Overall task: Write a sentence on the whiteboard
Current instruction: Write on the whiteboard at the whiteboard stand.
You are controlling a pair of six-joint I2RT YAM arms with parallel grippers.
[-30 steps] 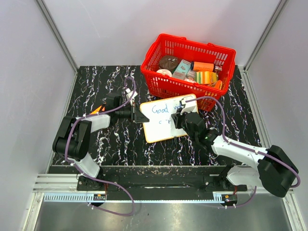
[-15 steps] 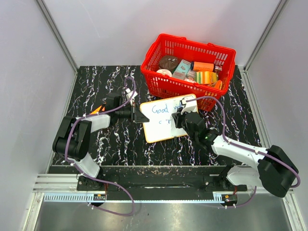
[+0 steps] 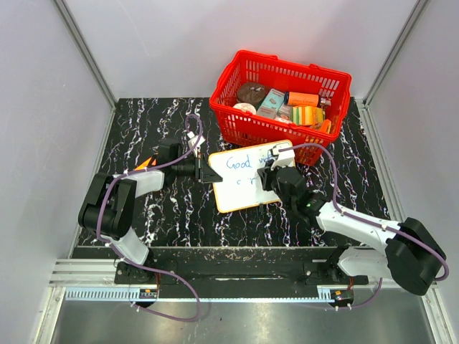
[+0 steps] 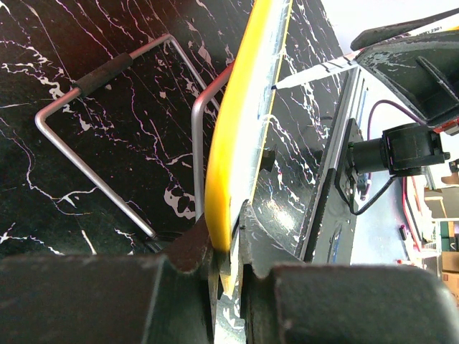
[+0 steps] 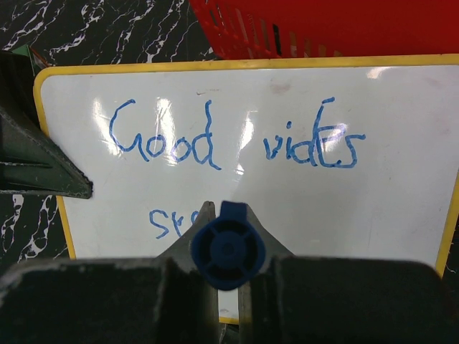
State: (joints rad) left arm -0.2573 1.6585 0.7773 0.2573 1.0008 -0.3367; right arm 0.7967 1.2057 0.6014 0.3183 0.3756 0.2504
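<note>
The whiteboard (image 3: 247, 179), white with a yellow rim, stands propped in front of the red basket. My left gripper (image 3: 208, 172) is shut on its left edge; the left wrist view shows the yellow rim (image 4: 233, 154) edge-on between the jaws (image 4: 228, 251). The sentence (image 5: 229, 140) in blue reads "Good vides", with a second line beginning "sr" (image 5: 168, 222). My right gripper (image 3: 272, 172) is shut on a blue marker (image 5: 228, 247), seen from its back end, with the tip at the second line. The marker tip touches the board's face in the left wrist view (image 4: 276, 87).
A red basket (image 3: 280, 132) holding several packaged items stands right behind the board. The board's metal wire stand (image 4: 107, 143) rests on the black marbled table (image 3: 172, 215). The left gripper's dark finger (image 5: 32, 161) overlaps the board's left edge.
My right gripper with the marker has shifted slightly right along the second line. The left arm and the board have not moved.
</note>
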